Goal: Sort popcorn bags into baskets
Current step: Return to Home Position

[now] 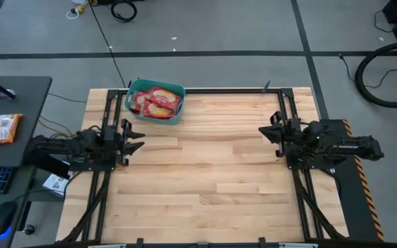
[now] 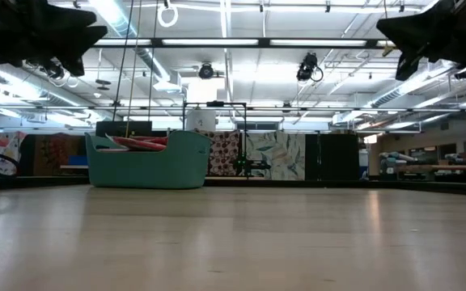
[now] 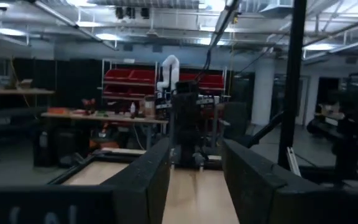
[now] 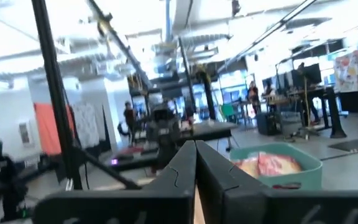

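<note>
i see one teal plastic tub point(image 1: 158, 118), rounded at the corners, at the wooden table's point(image 1: 205, 172) far edge, left-arm side. it holds at least three flat red-orange popcorn bags point(image 1: 156, 102). left gripper point(image 1: 140, 138) hangs parted, empty; right gripper point(image 1: 262, 131) pressed closed, empty.

We find the table point(image 1: 212, 165) evenly lit from overhead in the high view, with only faint shadows beneath the arms. In the low view, ceiling strip lights point(image 2: 217, 42) glare at 12 o'clock, leaving the left arm point(image 2: 35, 32) and right arm point(image 2: 439, 32) as black silhouettes. The left wrist view is dim. The right wrist view is washed out toward 11 o'clock, though the teal tub point(image 4: 278, 165) at 4 o'clock stays well lit.
</note>
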